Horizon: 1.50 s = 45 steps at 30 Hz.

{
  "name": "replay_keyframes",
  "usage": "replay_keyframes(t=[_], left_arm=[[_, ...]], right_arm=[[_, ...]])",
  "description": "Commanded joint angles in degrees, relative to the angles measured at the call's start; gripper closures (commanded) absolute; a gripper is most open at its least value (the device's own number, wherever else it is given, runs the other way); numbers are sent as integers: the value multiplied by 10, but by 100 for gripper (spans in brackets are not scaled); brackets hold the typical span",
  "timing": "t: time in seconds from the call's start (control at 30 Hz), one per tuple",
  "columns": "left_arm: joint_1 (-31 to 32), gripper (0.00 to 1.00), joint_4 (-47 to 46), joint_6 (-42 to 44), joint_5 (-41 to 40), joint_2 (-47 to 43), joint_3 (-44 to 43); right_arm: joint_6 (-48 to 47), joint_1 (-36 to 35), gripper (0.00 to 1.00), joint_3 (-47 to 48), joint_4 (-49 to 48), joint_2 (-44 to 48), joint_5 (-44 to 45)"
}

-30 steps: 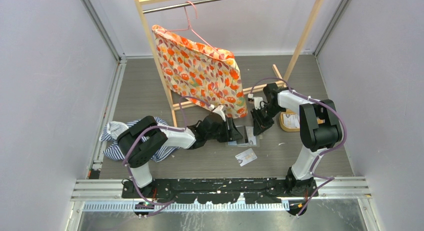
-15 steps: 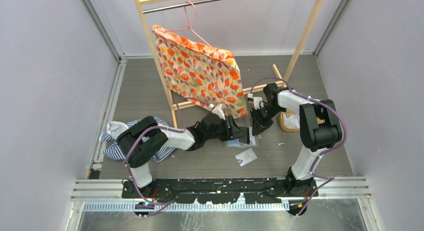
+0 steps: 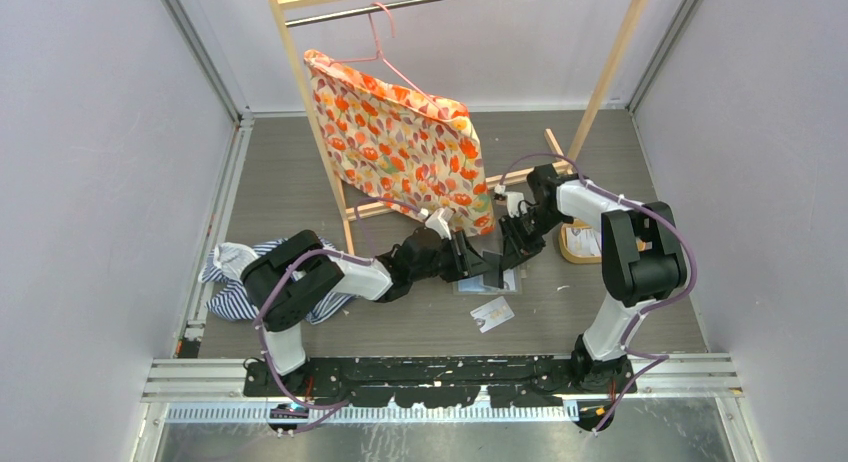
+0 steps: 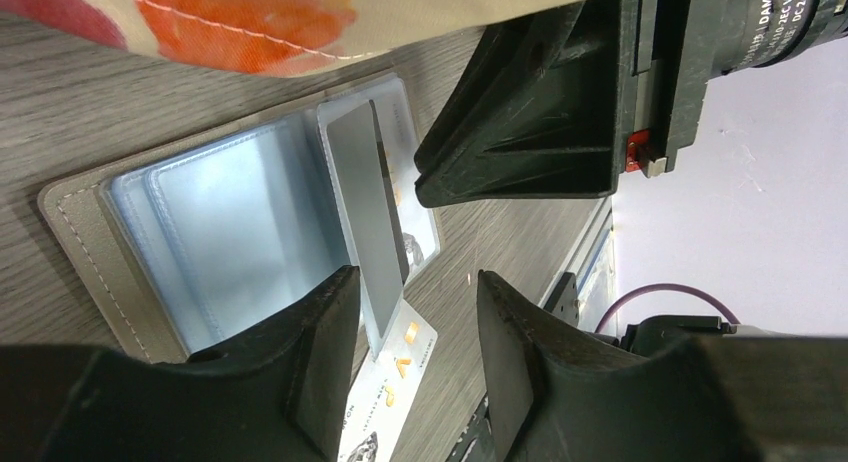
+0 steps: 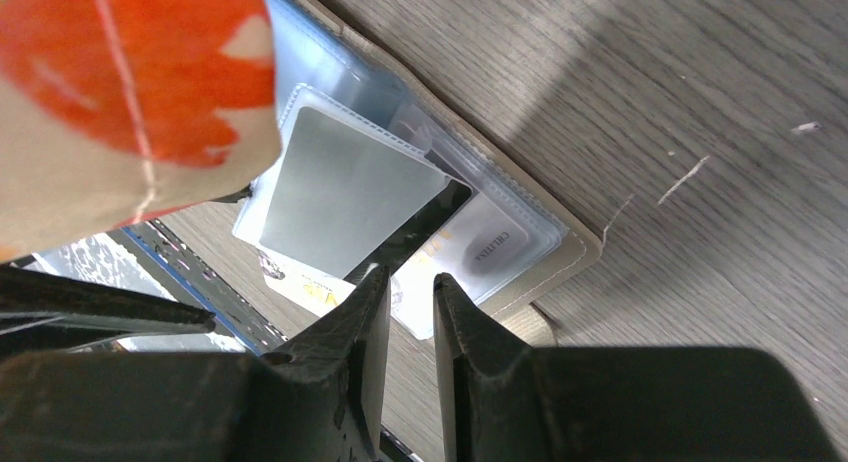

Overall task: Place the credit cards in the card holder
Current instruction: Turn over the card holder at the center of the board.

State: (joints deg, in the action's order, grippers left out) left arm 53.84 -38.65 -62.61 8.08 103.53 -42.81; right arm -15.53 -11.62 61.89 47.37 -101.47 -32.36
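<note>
Just short of your left gripper [image 4: 418,275], on the side toward the arm bases, one loose white card [image 3: 492,313] lies flat on the table [image 3: 300,182], apart from the card holder [image 4: 85,242]. Your left fingers [image 4: 320,352] stand spread and pinch nothing. The holder lies open directly under and ahead of them, with its pale bluish sleeves facing up. One clear sleeve [image 5: 340,197] is raised off the others and stands between the two left fingers, close against one of them and well clear of the other.

A black card [image 5: 425,227] sits partly inside that sleeve, and its bare end points at your right gripper [image 5: 410,277]. The right jaws are nearly together, with a narrow slit between them through which a pale card shows. The black card's edge reaches one fingertip, but you cannot tell from here whether it touches. Beneath the black card, a pale printed card rests in a lower sleeve.

Beyond the right gripper, toward its own arm, sits an oval wooden tray [image 3: 578,247]. Partly under your left arm lies a striped cloth [image 3: 228,267]. Past both grippers, a floral cloth [image 3: 400,142] hangs from a wooden rack [image 3: 610,72].
</note>
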Motion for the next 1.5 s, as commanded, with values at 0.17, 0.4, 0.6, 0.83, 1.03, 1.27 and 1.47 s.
replay_keyframes(t=[0.17,0.4,0.6,0.83,1.03,1.27,1.47], left_arm=[[-3,59,-37,-11,0,18,-10],[-3,63,-36,-19,-1,29,-12],[-3,65,-54,-28,-2,39,-10],[-1,71,-70,-38,-13,42,-6],[1,78,-70,-43,-27,46,-2],[1,76,-65,-39,-42,35,15],[1,73,-13,-7,-51,10,8]], right_arm=[[14,-18,73,14,-5,-4,-1],[22,-30,77,24,0,-28,4],[24,-32,76,36,13,-43,-40],[30,-32,76,48,28,-69,-100],[26,-29,76,54,38,-68,-123],[-7,-10,76,53,47,5,-130],[11,-9,77,35,23,4,-62]])
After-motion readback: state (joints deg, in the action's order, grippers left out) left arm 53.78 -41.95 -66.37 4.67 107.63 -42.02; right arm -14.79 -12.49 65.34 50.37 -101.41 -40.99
